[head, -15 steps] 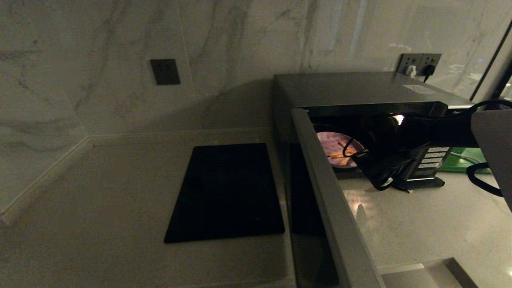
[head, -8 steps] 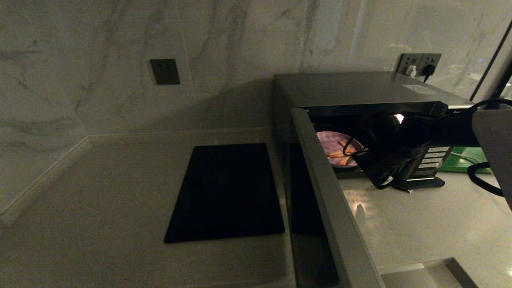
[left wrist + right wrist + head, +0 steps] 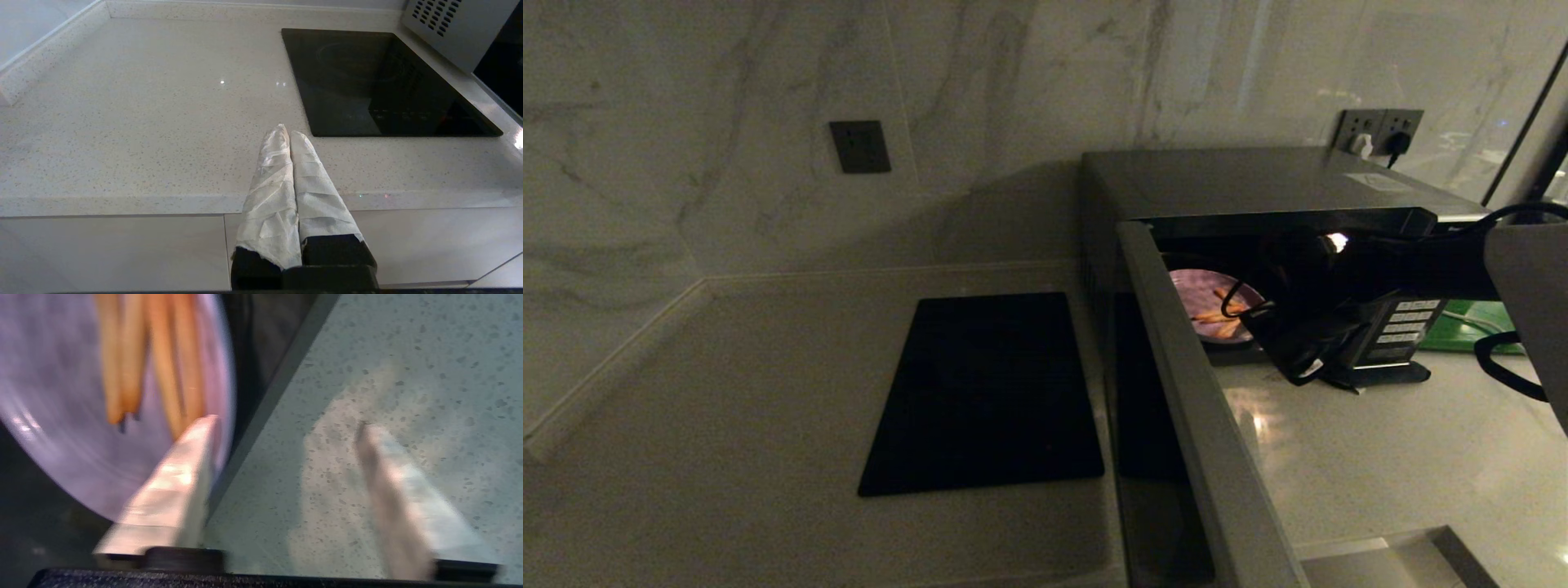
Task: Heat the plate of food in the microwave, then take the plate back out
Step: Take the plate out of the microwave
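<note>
The right gripper [image 3: 286,437] is reaching to the open front of the microwave [image 3: 1258,184], and its two fingers are spread apart with nothing between them. One finger [image 3: 184,469] is lying over the rim of the plate of food [image 3: 81,428]; the other is sitting over the speckled counter [image 3: 408,375] outside. So the plate's rim is lying toward that first finger's side, and its orange sticks are pointing away from the gripper. I think the fingers are getting ready to pinch the rim.

The head view is showing the plate inside the lit microwave, partly hidden by the gripper and the door. The right wrist view is showing the rim close up. The left gripper [image 3: 286,134] is resting pressed together, well away over the counter near the black cooktop [image 3: 380,81].
</note>
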You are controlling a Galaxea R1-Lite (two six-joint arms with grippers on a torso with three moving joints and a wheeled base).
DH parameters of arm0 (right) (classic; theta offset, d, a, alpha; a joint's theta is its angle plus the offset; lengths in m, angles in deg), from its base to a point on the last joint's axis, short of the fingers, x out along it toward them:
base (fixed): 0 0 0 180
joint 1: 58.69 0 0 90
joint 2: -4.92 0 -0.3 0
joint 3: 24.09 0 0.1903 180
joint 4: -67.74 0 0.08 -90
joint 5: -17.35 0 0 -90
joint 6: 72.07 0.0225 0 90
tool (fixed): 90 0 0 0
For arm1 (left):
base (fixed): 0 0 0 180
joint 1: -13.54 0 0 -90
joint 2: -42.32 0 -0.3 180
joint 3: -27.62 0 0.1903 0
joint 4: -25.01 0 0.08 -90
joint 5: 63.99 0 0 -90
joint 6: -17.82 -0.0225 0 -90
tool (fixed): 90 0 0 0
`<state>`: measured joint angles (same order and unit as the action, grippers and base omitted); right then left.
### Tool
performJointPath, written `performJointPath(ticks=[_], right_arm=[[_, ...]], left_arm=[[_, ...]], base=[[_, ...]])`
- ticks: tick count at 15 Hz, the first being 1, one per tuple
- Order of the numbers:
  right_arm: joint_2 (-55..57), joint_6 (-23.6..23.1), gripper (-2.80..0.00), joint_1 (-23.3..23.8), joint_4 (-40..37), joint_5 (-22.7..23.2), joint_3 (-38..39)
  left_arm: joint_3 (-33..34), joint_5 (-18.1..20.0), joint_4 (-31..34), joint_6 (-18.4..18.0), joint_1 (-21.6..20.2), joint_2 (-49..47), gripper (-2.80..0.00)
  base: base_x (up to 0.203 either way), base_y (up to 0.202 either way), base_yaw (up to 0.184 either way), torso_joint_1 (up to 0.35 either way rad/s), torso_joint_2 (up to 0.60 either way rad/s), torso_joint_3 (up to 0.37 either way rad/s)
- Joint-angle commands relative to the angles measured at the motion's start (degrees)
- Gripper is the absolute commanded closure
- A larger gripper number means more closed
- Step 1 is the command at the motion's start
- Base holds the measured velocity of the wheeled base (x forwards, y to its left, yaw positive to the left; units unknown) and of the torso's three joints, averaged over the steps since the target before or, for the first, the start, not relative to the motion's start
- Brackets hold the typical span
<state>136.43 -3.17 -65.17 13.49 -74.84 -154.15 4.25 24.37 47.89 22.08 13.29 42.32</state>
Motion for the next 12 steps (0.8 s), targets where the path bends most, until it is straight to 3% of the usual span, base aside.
performJointPath(ticks=[1,12], right_arm=[[-0.4,0.4,0.00,0.0,-0.4,-0.1,-0.2],[-3.4,0.4,0.00,0.3,-0.4,-0.1,-0.4]], left_arm=[[0.0,0.0,0.0,0.0,0.0,-0.1,0.00],[0.0,0.0,0.0,0.0,0.0,-0.1,0.00]], base=[[0.000,0.000,0.000,0.000,0.00,0.000],[0.000,0.000,0.000,0.000,0.00,0.000]])
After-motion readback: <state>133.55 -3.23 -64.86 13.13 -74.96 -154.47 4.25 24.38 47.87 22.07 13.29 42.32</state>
